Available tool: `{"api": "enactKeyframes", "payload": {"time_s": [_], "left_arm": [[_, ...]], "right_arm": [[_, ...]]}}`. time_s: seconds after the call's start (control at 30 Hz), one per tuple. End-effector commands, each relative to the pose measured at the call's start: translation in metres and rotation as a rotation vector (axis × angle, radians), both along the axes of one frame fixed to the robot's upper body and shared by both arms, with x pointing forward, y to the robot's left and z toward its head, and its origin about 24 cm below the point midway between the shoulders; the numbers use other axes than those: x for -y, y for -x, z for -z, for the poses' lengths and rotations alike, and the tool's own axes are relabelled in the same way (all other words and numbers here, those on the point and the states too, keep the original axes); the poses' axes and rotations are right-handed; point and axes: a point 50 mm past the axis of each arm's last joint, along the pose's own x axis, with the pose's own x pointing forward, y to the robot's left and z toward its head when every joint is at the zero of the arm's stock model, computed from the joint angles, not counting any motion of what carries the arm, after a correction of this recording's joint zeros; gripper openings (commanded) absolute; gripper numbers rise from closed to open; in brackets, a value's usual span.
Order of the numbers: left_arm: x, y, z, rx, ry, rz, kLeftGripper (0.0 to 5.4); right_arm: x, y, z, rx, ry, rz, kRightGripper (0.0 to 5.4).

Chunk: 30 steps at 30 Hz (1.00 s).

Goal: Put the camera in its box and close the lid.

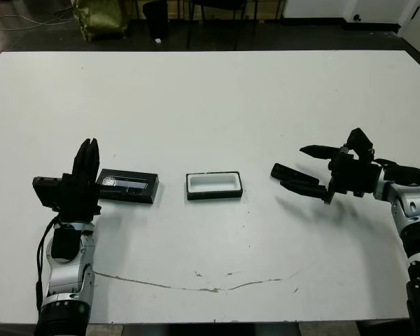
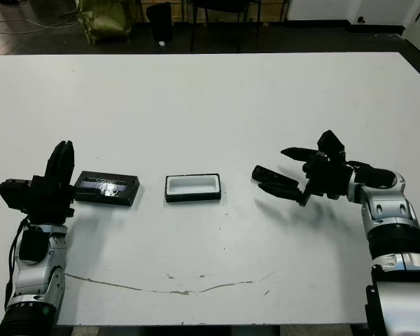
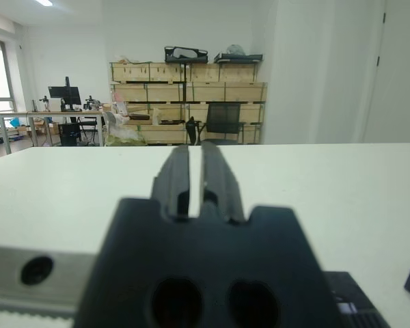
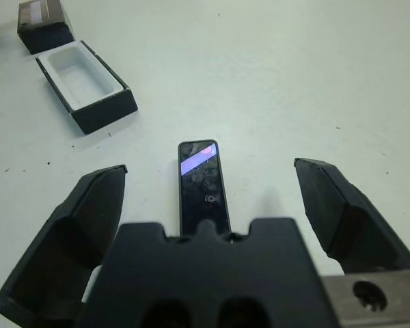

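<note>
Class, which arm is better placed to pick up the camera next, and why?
Right. The right gripper is open with the camera lying between its fingers; the left gripper sits shut beside the lid.

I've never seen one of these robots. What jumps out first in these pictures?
Probably the right gripper, fingers spread wide around a slim black camera lying on the white table. At the middle sits a small open box with a white lining, empty. Its lid lies to the left, beside the left gripper, whose fingers are pressed together.
</note>
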Motion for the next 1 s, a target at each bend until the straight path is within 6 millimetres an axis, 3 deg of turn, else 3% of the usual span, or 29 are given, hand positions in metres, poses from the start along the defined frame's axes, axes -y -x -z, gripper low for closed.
{"api": "enactKeyframes", "payload": {"time_s": [0.03, 0.47, 0.63, 0.73, 0.83, 1.0], "left_arm": [[-0.006, 0.009, 0.018, -0.08, 0.005, -0.019, 0.0], [-0.007, 0.011, 0.019, -0.081, 0.01, -0.014, 0.0], [-0.007, 0.011, 0.019, -0.087, 0.006, -0.02, 0.0], [-0.008, 0.01, 0.018, -0.086, 0.007, -0.017, 0.0], [-0.008, 0.01, 0.018, -0.091, 0.006, -0.017, 0.0], [-0.007, 0.009, 0.017, -0.089, 0.001, -0.019, 0.0]], "right_arm": [[0.003, 0.008, 0.015, -0.065, -0.005, 0.001, 5.38], [0.013, 0.021, 0.031, -0.125, 0.016, 0.022, 5.39], [0.015, 0.023, 0.029, -0.149, 0.046, 0.036, 4.61], [0.017, 0.025, 0.027, -0.134, 0.061, 0.045, 4.64], [0.018, 0.026, 0.026, -0.125, 0.072, 0.053, 4.28], [0.018, 0.028, 0.025, -0.11, 0.093, 0.06, 4.38]]}}
